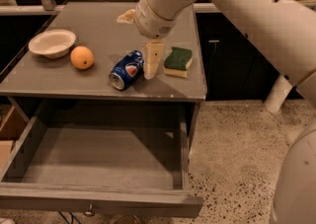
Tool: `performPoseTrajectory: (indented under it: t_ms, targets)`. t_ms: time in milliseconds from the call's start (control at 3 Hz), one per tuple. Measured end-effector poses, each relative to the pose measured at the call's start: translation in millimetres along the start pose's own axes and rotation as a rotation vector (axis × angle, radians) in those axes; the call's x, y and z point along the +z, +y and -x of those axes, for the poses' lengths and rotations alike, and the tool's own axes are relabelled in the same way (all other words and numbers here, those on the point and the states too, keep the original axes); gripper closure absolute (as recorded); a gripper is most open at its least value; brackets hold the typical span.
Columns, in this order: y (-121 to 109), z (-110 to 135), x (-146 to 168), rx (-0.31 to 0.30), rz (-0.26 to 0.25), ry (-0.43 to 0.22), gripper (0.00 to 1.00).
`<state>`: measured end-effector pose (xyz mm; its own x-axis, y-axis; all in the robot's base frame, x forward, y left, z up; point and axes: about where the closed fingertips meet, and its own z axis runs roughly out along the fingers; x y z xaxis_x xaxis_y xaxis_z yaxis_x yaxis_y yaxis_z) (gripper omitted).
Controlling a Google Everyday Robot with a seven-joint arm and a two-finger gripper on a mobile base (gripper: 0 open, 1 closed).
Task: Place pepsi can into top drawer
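Note:
The pepsi can lies on its side on the grey tabletop, near the front edge, silver end facing front-left. My gripper hangs over the tabletop just right of the can. It is open: one cream finger points down and stands right beside the can's right side, between can and sponge, and the other finger sticks out to the left, higher up. Nothing is held. The top drawer is pulled out below the tabletop, its grey interior bare, with a small knob on the front panel.
An orange and a white bowl sit at the tabletop's left. A green-and-yellow sponge lies right of the finger. My white arm crosses the upper right. A cardboard box stands left of the drawer, on speckled floor.

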<state>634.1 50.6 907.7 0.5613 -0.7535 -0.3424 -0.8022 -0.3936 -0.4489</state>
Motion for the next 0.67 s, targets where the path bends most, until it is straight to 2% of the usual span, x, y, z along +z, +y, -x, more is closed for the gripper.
performPoseTrajectory:
  t_ms: [333,667]
  targets:
    - [1,2,2,-0.003,0.004,-0.001,0.0]
    - [8,-2,44,-0.06,-0.002,-0.015,0.0]
